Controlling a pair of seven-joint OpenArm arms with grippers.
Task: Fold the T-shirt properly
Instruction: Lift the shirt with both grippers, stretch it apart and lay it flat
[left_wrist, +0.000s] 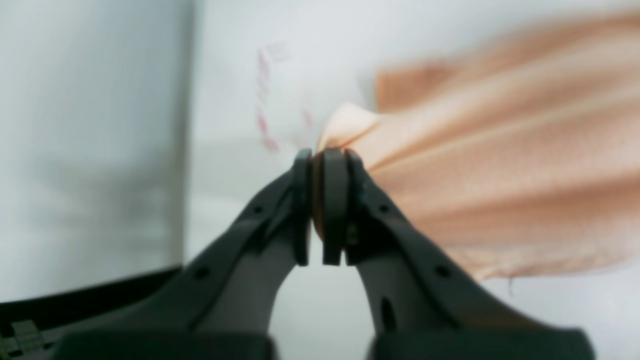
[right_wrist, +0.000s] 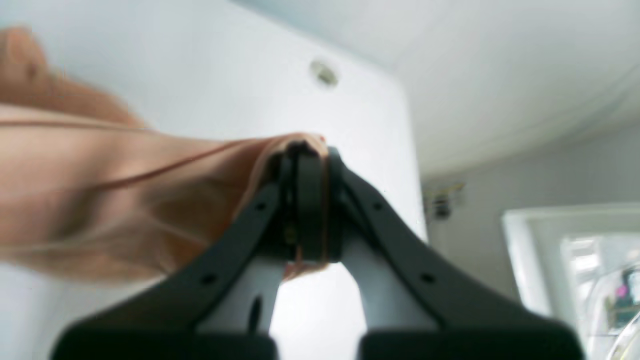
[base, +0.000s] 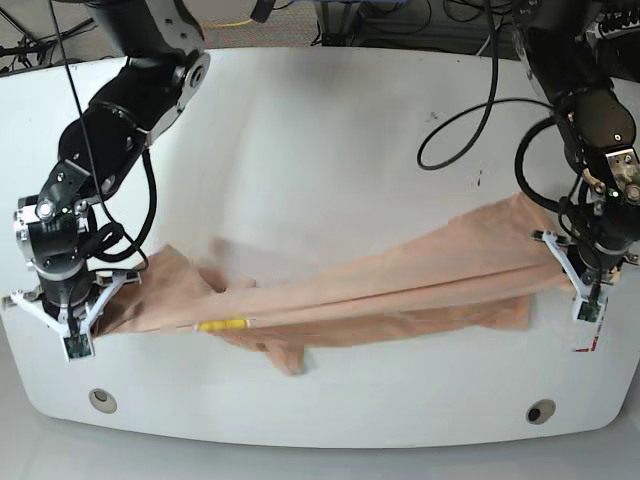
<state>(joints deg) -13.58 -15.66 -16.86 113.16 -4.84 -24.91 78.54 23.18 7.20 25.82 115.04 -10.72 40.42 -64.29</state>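
We hold the T-shirt (base: 400, 285) stretched across the frame's lower half, left gripper (left_wrist: 322, 210) and right gripper (right_wrist: 305, 210) each clamped on cloth; folding remains.

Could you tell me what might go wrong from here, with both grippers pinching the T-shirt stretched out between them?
1. The left gripper pinches only a small bunch of the T-shirt, so the cloth may slip out under tension.
2. The cloth by the right gripper looks gathered into ridges; laid down like this, it may crease.
3. A loose part sags onto the table and could drag.
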